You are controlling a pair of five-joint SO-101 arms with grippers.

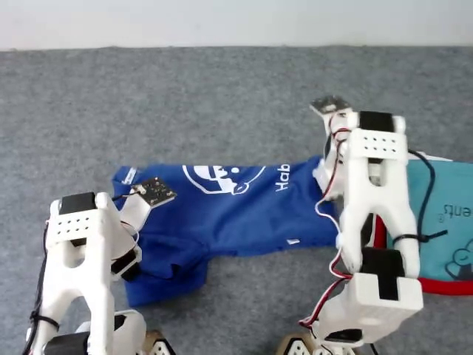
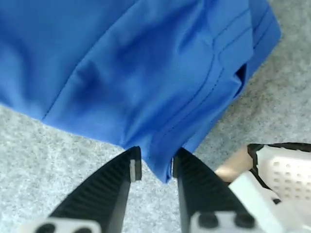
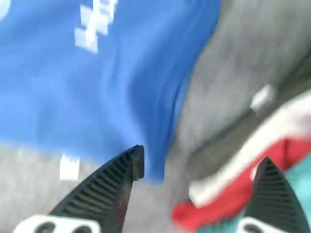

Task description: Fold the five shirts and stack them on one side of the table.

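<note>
We list one blue fabric shirt with white print (image 1: 236, 207), spread flat across the middle of the grey felt-like worktop (image 1: 185, 96), with one flap of cloth reaching toward the near edge by the left arm (image 1: 74, 274). In the left wrist view, the left claw (image 2: 155, 167) has its ribbed black fingers (image 2: 131, 170) drawn close on either side of a stitched hem corner of the blue shirt (image 2: 146, 73). The cloth lies in the narrow gap, not yet pinched. The right arm (image 1: 373, 192) stands over the shirt's other end. The right claw (image 3: 201, 167) is spread wide above the worktop. One finger is just beside the blue shirt's edge (image 3: 97, 87), the other beside a pile of folded cloth. That pile lies at the right side of the worktop. It has a teal shirt (image 1: 451, 222) on top and a red layer (image 1: 443, 286) beneath it, with a white edge (image 3: 272, 121) showing alongside.
</note>
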